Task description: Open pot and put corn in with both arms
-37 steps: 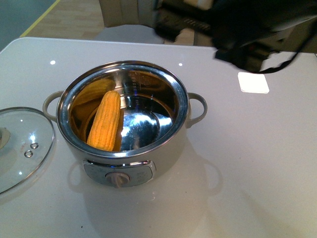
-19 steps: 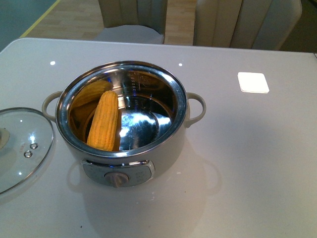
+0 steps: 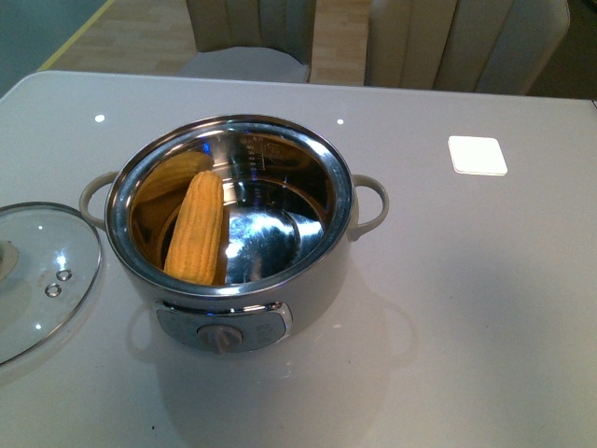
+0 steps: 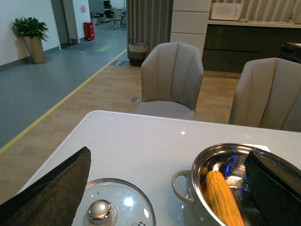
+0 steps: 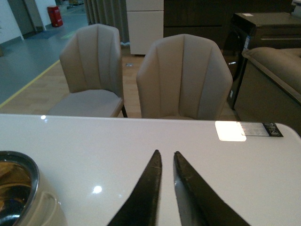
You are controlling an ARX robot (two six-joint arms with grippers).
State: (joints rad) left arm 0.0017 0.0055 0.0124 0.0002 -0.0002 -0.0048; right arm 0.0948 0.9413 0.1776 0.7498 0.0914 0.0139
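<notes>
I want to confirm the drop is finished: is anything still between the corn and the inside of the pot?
Nothing visible. The corn already lies inside the pot, leaning against its steel wall, and the glass lid rests on the table beside it.

Nothing of the robot shows in the front view. In the left wrist view, the left tool appears as two broad black fingers — one in the lower left corner with a matte, felt-like face, one in the lower right with a smoother, faintly glossy edge. In the right wrist view, the right tool shows two slim, tapered black fingers rising from the bottom centre — plain, unmarked surfaces.
</notes>
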